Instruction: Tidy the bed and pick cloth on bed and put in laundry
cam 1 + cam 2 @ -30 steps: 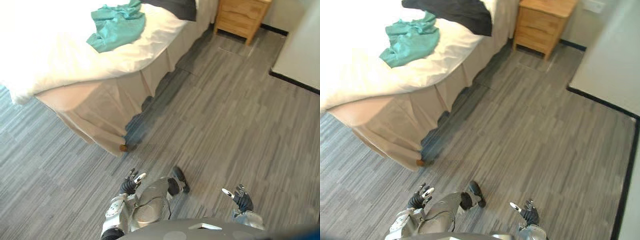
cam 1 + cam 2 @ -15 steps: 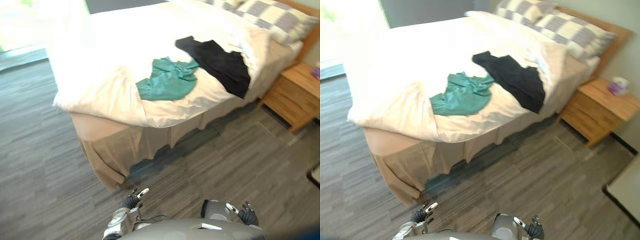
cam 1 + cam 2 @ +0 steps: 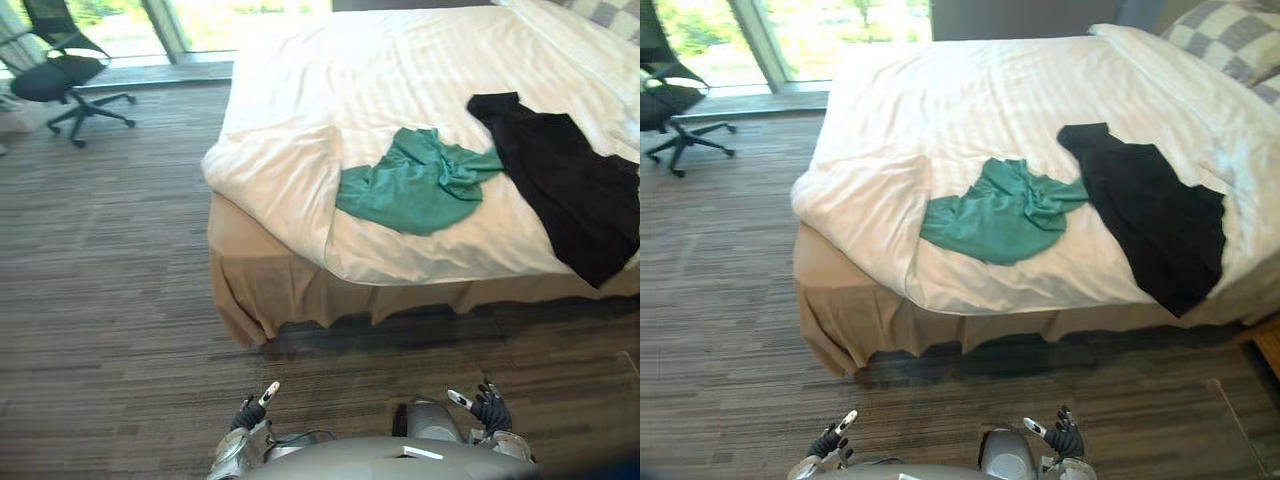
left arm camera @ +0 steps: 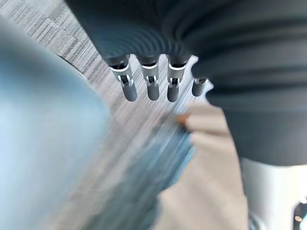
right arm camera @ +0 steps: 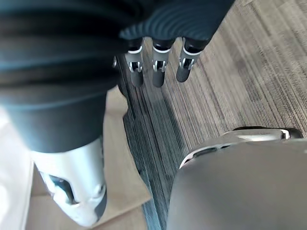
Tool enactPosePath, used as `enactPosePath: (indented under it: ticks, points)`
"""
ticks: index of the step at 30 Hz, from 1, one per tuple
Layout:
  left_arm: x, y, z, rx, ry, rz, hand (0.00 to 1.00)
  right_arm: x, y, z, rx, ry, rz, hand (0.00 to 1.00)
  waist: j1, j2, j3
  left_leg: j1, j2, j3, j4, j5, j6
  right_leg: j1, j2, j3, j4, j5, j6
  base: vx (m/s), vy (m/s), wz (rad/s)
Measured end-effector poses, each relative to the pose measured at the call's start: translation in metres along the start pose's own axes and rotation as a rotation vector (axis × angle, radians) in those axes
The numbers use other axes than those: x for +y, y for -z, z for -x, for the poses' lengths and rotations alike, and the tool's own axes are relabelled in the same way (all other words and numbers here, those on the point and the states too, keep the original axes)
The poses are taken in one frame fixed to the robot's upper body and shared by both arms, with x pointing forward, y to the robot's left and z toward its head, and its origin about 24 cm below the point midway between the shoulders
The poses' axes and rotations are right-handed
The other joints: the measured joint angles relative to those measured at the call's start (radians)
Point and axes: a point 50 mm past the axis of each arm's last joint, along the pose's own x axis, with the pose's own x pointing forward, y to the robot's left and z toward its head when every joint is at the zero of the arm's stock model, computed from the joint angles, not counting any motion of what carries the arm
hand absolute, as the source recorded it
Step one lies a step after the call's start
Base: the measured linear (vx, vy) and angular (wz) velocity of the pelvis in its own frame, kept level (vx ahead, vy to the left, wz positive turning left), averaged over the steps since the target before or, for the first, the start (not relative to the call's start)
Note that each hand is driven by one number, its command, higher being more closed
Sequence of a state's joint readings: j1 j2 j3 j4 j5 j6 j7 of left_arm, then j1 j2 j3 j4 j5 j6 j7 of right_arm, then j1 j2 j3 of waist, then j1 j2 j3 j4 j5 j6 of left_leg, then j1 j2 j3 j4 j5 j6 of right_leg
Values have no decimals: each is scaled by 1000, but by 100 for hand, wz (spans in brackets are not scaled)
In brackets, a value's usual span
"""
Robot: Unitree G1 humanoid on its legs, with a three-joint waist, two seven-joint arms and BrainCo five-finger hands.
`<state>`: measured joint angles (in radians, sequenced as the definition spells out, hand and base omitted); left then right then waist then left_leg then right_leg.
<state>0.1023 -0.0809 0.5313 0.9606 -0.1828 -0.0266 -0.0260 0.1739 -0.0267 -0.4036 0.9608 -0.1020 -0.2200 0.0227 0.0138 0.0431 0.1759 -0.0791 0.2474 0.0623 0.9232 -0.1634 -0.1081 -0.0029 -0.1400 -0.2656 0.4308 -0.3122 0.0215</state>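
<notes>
the left robot hand (image 3: 252, 412) hangs low over the floor (image 3: 110, 260), its fingers (image 4: 152, 88) straight and slightly spread, holding nothing. the right robot hand (image 3: 487, 408) hangs at the other side, its fingers (image 5: 159, 72) also straight and empty. both are well apart from the bed (image 3: 300, 90), whose near edge lies ahead across a strip of floor.

on the white duvet (image 3: 290, 170), near that edge, lies a teal cloth (image 3: 415, 185), crumpled, with a knot of folds toward its far right corner. just beside it on the right, a black cloth (image 3: 565, 190) is spread flatter, with its lower end reaching the side of the bed.

both look light, limp and soft. they will likely sag and trail once lifted rather than keep any shape. the teal one is best pinched at its raised folds, where the fabric stands clear of the duvet. the black one probably needs gathering first, or a pinch at the end by the bed's side. a deep grab risks catching the soft duvet underneath.

count: two cloths, one teal and one black; one bed; one office chair (image 3: 60, 75) far off to the left.
</notes>
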Motion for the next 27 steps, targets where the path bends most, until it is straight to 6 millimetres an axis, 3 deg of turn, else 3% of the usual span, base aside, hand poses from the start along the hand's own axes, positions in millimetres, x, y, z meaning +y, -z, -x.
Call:
enactPosePath:
  ticks: [1, 3, 4, 5, 6, 7, 9, 10, 13, 16, 21, 24, 25, 27]
  points:
    - [1, -4, 0, -18, -13, -7, 0, -1, 4, 1, 28, -8, 36, 0, 6, -1, -2, -52, 48, 99, 76, -26, 14, 75, -4, -33, -53, 5, 2, 225, -74, 33]
    - [2, -6, 0, -27, -25, -20, 0, 1, 3, 1, 32, -23, 59, 0, 5, -6, -4, -74, 66, 180, 26, -43, 28, 110, -12, -48, -91, 24, 14, 261, -21, 15]
    - [2, -6, 0, -28, -25, -40, 0, 1, 3, 0, 40, -24, 58, 0, 6, -8, -5, -75, 64, 278, -144, -55, 39, 123, -22, -53, -117, 32, 23, 282, 54, 6]
    - [0, -6, -1, -27, -19, -51, 0, 1, 3, 0, 44, -23, 56, 0, 6, -8, -5, -71, 55, 308, -241, -46, 47, 128, -28, -55, -118, 32, 24, 363, 121, 7]
    - [-2, -6, -1, -23, -8, -72, 0, 2, 1, -2, 50, -20, 41, 0, 6, -9, -5, -32, 5, 347, -472, -7, 69, 131, -41, -55, -112, 34, 33, 317, 149, 21]
    - [0, -8, -2, -27, -7, -98, 0, 6, 7, 0, 82, -24, 11, 0, 2, -39, -13, 41, -62, 362, -599, 35, 70, 134, -71, -52, -115, 46, 56, 312, 138, 30]
    - [3, -10, -2, -39, 1, -132, 0, 9, 10, 2, 88, -29, -2, 0, 3, -52, -12, 78, -93, 368, -690, 74, 79, 135, -76, -38, -174, 73, 71, 206, 92, 19]
    - [4, -15, -3, -51, 11, -132, 0, 15, 11, 2, 92, -44, -10, 0, 10, -72, -10, 82, -104, 368, -691, 74, 79, 154, -70, -19, -239, 108, 72, 154, 68, 6]
    - [4, -18, -3, -63, 31, -142, 0, 21, 11, 2, 91, -55, -19, 0, 19, -85, -6, 108, -103, 369, -663, 68, 71, 205, -71, 6, -291, 124, 85, 151, -15, -17]
    - [-6, -12, -2, -47, 84, -172, 0, 16, 9, 2, 83, -35, -29, 0, 32, -59, -10, 151, -73, 397, -651, 41, 36, 218, -52, 46, -293, 126, 88, 92, -58, -52]
    - [-15, -2, -2, 21, 125, -236, 0, 7, 7, 1, 66, 30, -85, 0, 1, -30, -23, 209, -73, 398, -768, 39, 30, 147, -38, 56, -203, 127, 90, 34, -17, -29]
    - [-15, -4, -4, 42, 131, -268, 0, 9, 6, 2, 52, 32, -84, 0, 2, -35, -25, 257, -85, 428, -856, 55, 7, 77, -53, 12, -92, 127, 90, 5, 34, -31]
    - [-12, -6, -5, 38, 124, -278, 0, 12, 7, 2, 45, 25, -74, 0, 1, -51, -26, 265, -93, 444, -873, 62, 9, 66, -60, 1, -88, 129, 92, -20, 43, -36]
    - [-7, -8, -5, 40, 116, -296, 0, 15, 7, 2, 33, 12, -47, 0, 1, -60, -25, 268, -105, 458, -896, 73, 10, 65, -56, 2, -130, 144, 89, -25, 26, -40]
